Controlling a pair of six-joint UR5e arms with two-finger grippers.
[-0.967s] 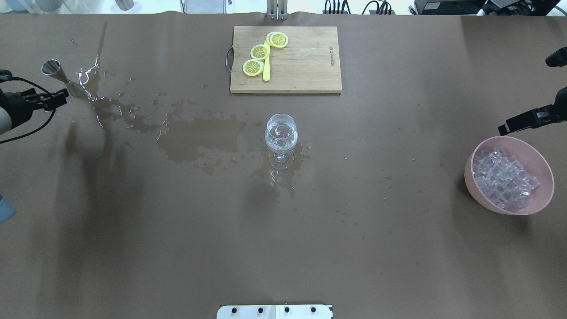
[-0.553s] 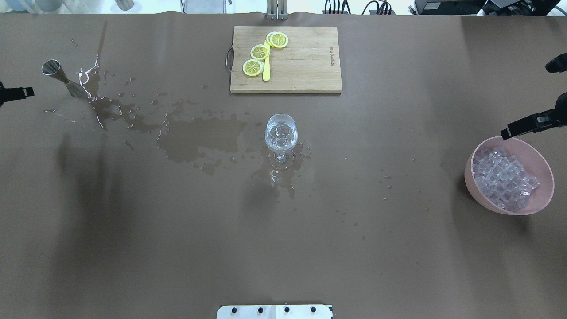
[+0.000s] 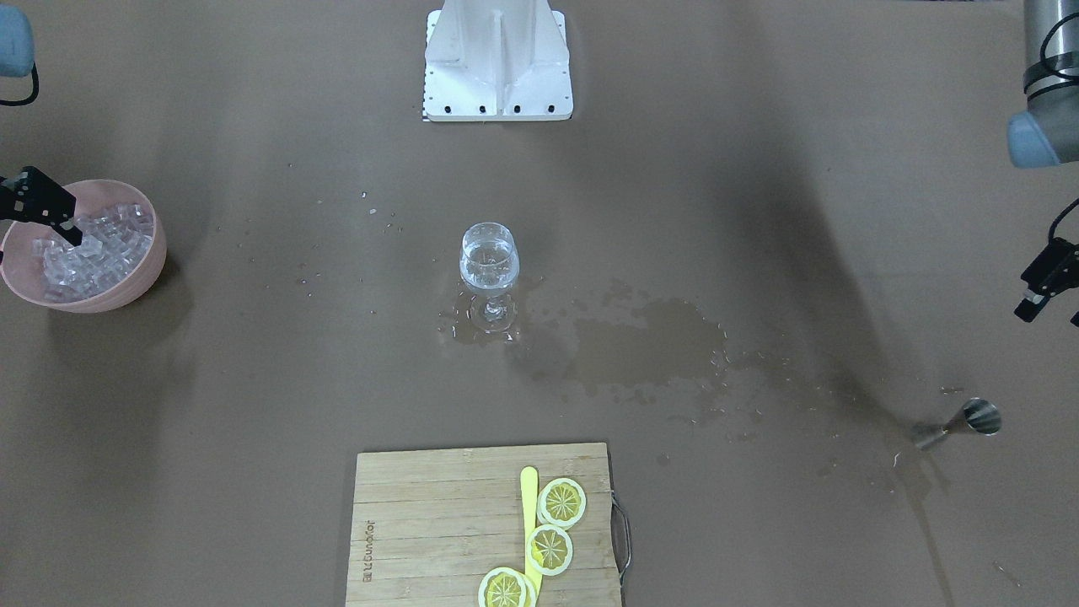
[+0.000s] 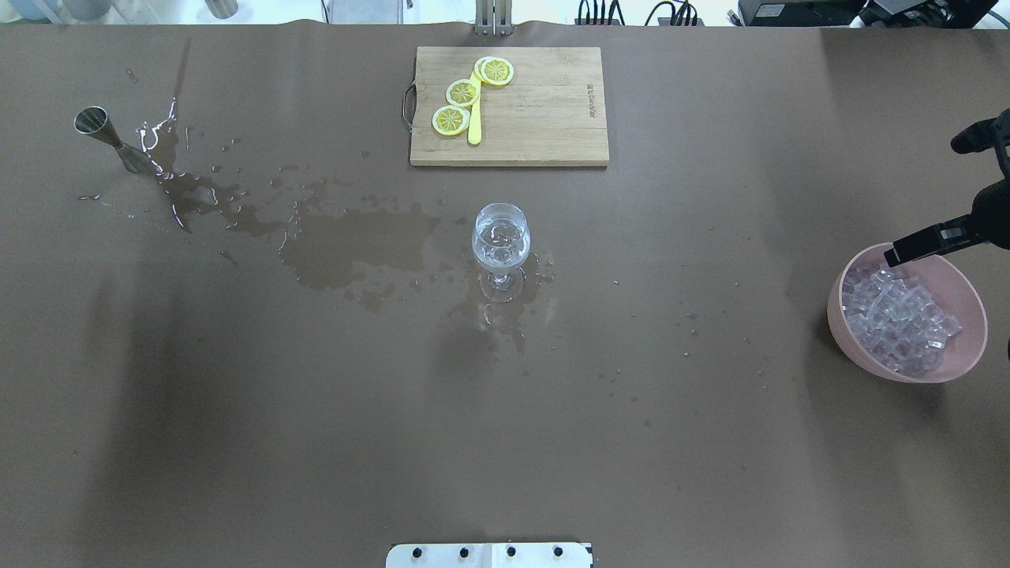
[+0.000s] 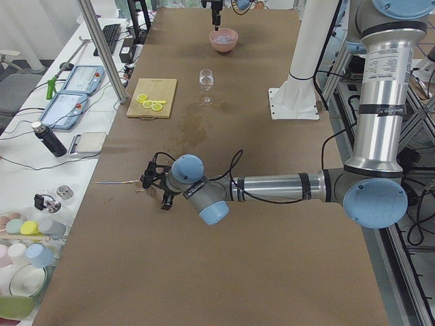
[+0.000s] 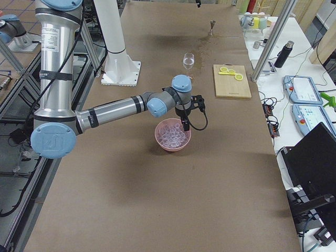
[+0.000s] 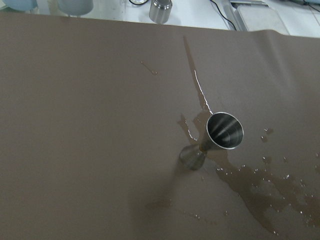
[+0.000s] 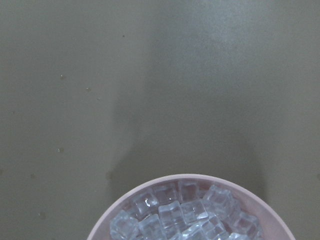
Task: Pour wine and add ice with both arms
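The wine glass (image 4: 500, 237) stands upright mid-table with clear wine in its bowl; it also shows in the front view (image 3: 489, 257). A steel jigger (image 4: 106, 136) stands alone at the far left, seen close in the left wrist view (image 7: 220, 135). A pink bowl (image 4: 972, 347) heaped with ice cubes (image 4: 895, 319) sits at the right. My right gripper (image 4: 893, 255) hangs over the bowl's far rim, just above the ice (image 3: 88, 253); it is open. My left gripper (image 3: 1049, 319) is open and empty, well clear of the jigger.
A wooden cutting board (image 4: 544, 118) with lemon slices (image 4: 462, 92) and a yellow knife lies at the back centre. Dark wet stains (image 4: 355, 244) spread from the jigger to the glass. The white pedestal (image 3: 497, 59) stands at the robot's side.
My left gripper has drawn back from the jigger and left the overhead view. My right gripper has lowered a little over the bowl's far rim.
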